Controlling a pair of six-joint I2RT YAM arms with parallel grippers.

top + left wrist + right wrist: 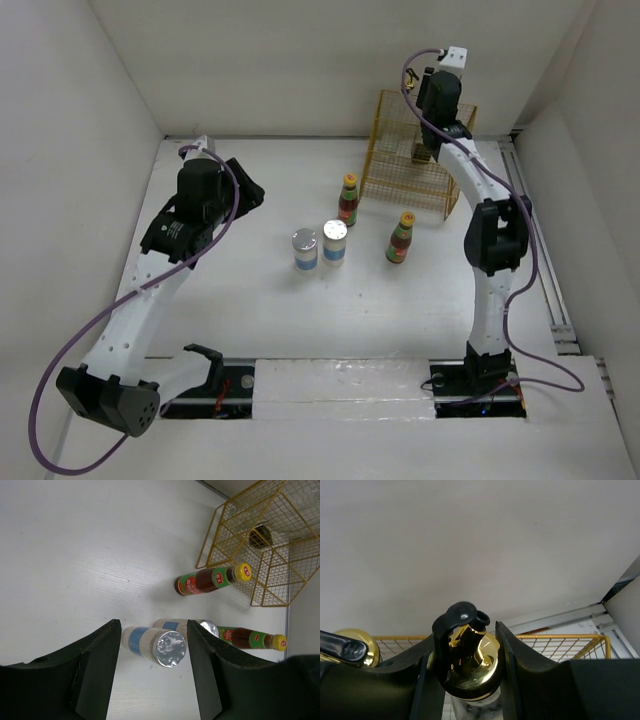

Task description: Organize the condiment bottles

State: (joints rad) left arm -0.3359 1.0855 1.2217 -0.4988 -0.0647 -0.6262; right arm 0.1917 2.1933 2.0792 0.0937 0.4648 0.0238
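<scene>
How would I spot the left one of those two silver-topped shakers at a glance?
Find the yellow wire rack at the back of the table, then come forward to two white, blue-banded cylinders standing side by side. The left-hand cylinder is yours: it stands farther from the rack, and its lid looks duller grey than that of its neighbour.

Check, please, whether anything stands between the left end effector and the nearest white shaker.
Nothing visible does: only bare table lies between the left end effector and that shaker. The other shaker stands just beyond it.
</scene>
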